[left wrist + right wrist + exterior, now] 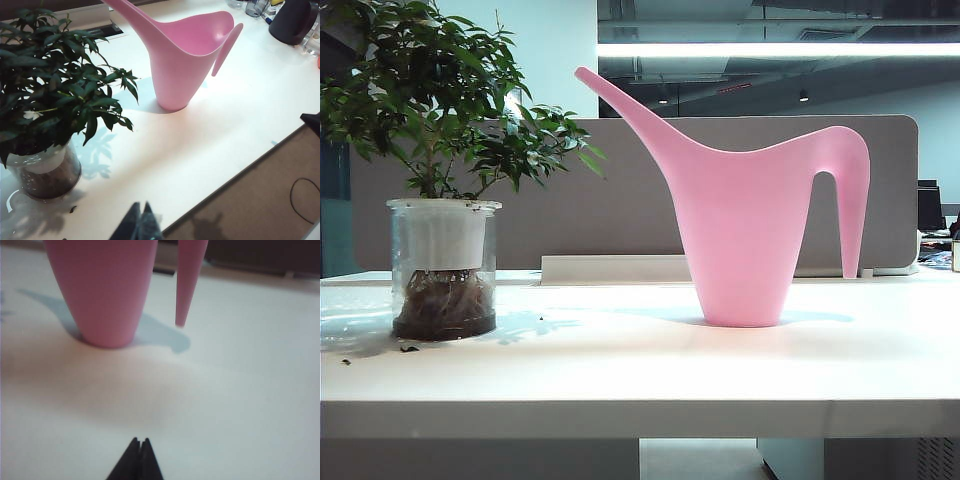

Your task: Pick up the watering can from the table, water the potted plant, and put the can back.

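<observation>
**Pink Can Upright, Both Claws Pinched Shut and Empty**

Office dimness fills the background, with a long ceiling light strip [780, 49] glowing above a grey-beige divider panel [620, 200]; in front of it stretches the wide white-topped table [640, 380] with its thick pale front edge. On the right half of the table, in the exterior view, stands the tall smooth pink plastic watering can [745, 230], upright on its narrow base; its long thin spout slants up toward the plant, and its curved open-ended handle hangs down on the far side, its tip clear of the tabletop. Well apart from it, on the left, sits the potted plant [442, 265], a small bushy tree with dark green leaves in a clear glass cylinder with a white insert and brown roots showing; a few dark crumbs lie on the table beside the jar.

Neither arm shows in the exterior view. The left gripper [141, 222] hangs over the table's front edge, near the plant's jar, its dark fingertips pressed together and holding nothing; the right gripper [139, 460] sits low over the bare tabletop, pointing at the can's base and handle tip, its fingertips likewise closed on nothing, apart from the can.
</observation>
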You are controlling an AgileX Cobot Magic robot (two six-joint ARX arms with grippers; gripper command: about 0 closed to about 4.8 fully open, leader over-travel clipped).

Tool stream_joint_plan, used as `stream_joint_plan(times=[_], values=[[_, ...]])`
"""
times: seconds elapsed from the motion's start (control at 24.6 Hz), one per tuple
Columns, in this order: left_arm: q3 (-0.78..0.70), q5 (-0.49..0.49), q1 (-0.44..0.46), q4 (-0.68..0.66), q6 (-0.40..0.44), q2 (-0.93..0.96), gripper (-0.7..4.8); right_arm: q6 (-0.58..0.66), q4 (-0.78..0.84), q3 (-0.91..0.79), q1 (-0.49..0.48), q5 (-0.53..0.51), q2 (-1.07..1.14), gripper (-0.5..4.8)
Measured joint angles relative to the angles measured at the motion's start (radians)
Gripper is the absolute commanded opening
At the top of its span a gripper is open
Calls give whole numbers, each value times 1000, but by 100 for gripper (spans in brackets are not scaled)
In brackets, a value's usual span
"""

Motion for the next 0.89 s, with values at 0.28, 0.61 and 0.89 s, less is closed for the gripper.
stream_joint_plan(times=[0.28,0.61,0.89], values=[[0,0,0,0,0,0,3,0,10,0,0,0,-83,-5],[0,0,0,0,0,0,3,0,10,0,0,0,-83,-6],[-1,-2,0,0,0,-9,3,0,10,0,0,0,-83,-5]])
